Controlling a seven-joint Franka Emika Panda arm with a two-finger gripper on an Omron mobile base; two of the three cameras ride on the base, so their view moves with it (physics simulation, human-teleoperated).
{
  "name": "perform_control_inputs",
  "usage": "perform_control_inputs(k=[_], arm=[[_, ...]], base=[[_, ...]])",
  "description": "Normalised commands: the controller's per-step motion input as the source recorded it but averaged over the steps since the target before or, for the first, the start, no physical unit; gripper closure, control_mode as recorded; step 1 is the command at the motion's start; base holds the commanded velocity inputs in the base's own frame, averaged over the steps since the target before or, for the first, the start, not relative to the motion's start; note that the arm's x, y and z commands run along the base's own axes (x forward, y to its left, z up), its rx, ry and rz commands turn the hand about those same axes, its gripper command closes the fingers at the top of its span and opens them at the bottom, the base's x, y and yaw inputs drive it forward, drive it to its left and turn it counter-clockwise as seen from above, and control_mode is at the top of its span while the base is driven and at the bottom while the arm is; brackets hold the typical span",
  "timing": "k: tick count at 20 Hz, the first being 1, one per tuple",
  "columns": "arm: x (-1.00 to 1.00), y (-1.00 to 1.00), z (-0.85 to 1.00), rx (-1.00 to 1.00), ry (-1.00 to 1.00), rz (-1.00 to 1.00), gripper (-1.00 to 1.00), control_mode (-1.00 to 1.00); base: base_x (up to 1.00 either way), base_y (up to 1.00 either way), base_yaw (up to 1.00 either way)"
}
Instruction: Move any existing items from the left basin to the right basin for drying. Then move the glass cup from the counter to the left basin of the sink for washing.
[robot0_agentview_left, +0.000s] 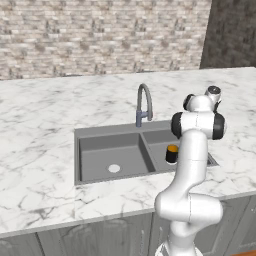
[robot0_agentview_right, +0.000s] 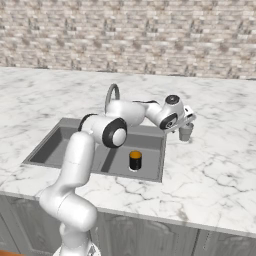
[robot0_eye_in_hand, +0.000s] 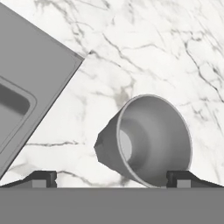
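The glass cup (robot0_agentview_right: 186, 133) stands upright on the counter (robot0_agentview_right: 215, 165), just right of the sink's (robot0_agentview_right: 159, 176) right rim. My gripper (robot0_agentview_right: 186, 123) hovers directly over it, open. In the hand view I look down into the pale cup (robot0_eye_in_hand: 151, 140), which lies between my spread fingertips (robot0_eye_in_hand: 43, 178), nearer the right one, and nothing is held. The black mug (robot0_agentview_right: 135, 160) with the orange top stands upright in the right basin (robot0_agentview_right: 151, 148), also seen as the mug (robot0_agentview_left: 172, 153) beside my arm. The left basin (robot0_agentview_left: 100, 152) holds nothing but its white drain.
A tall curved steel faucet (robot0_agentview_left: 144, 103) rises behind the divider between the basins. My own arm reaches across the sink from the left in the right base view. White marble spreads wide on both sides, with a brick wall (robot0_agentview_left: 100, 35) behind.
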Motion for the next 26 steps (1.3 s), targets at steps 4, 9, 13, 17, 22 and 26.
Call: perform_control_inputs(k=[4,9,13,17,22,26], arm=[[0.06,-0.05,-0.15,0.0,0.0,0.0,-1.0,-1.0],[0.09,-0.04,-0.2,0.0,0.0,0.0,-1.0,-1.0],[0.06,-0.01,-0.16,0.0,0.0,0.0,-1.0,-1.0],[0.15,0.0,-0.08,0.0,0.0,0.0,-1.0,-1.0],[0.24,0.0,0.0,0.0,0.0,0.0,-1.0,-1.0],[0.12,0.0,-0.01,0.0,0.0,0.0,-1.0,-1.0]], base=[[0.0,0.0,0.0],[0.0,0.0,0.0],[0.0,0.0,0.0],[0.0,0.0,0.0],[0.0,0.0,0.0],[0.0,0.0,0.0]])
